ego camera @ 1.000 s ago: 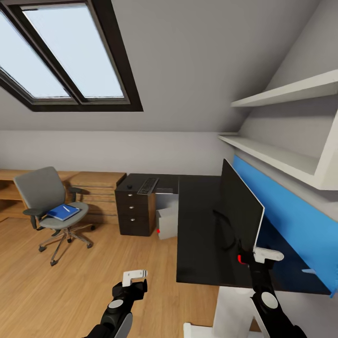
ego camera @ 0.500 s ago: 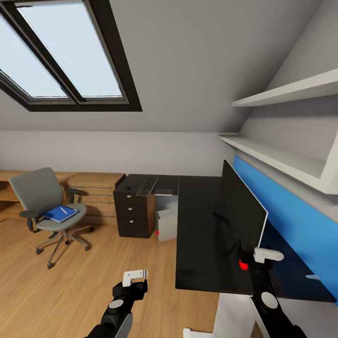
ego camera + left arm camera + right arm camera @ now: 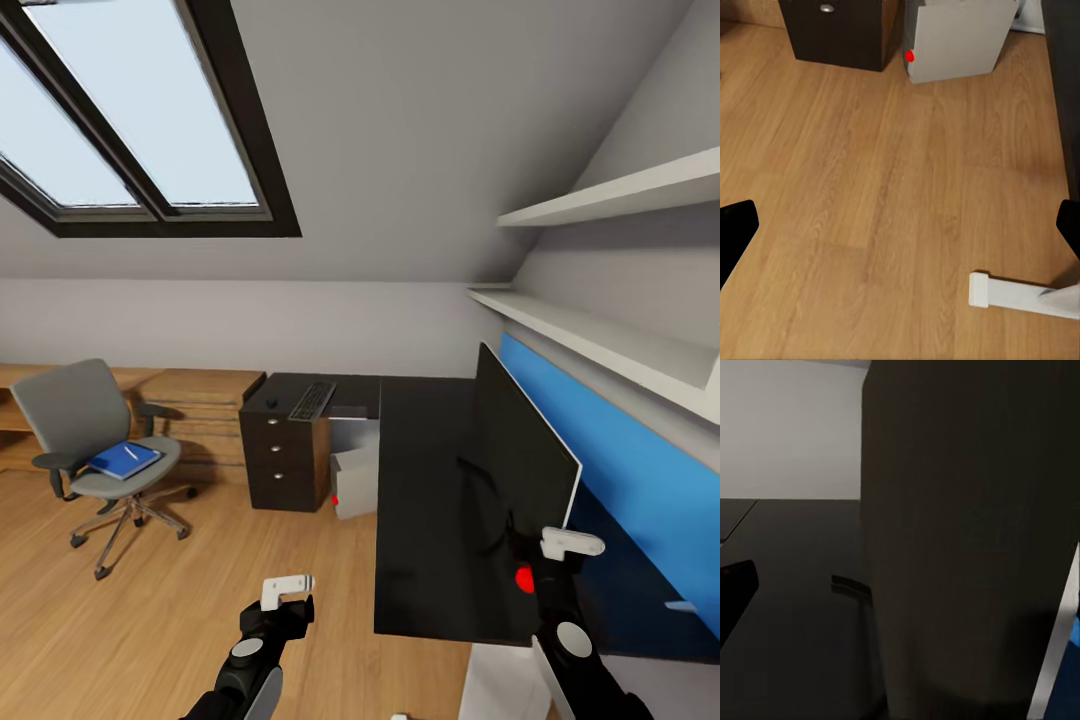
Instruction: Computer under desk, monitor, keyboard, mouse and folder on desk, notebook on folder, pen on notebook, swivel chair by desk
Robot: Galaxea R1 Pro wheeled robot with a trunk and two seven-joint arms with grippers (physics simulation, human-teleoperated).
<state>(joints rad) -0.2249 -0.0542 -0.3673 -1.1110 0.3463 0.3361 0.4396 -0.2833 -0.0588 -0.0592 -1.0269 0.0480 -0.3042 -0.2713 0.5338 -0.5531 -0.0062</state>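
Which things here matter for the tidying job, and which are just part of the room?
Job things: desk, monitor, keyboard, mouse, computer, swivel chair, folder.
Just there: skylight, wall shelves, wooden chest.

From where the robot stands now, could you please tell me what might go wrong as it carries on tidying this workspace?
1. The right gripper sits at the near lower corner of the wide black flat monitor, which stands edge-on on the long black desk; a careless arm move could tip or shove it.
2. The flat blue folder on the grey swivel chair carries a thin white pen; it could roll off when the folder is lifted.
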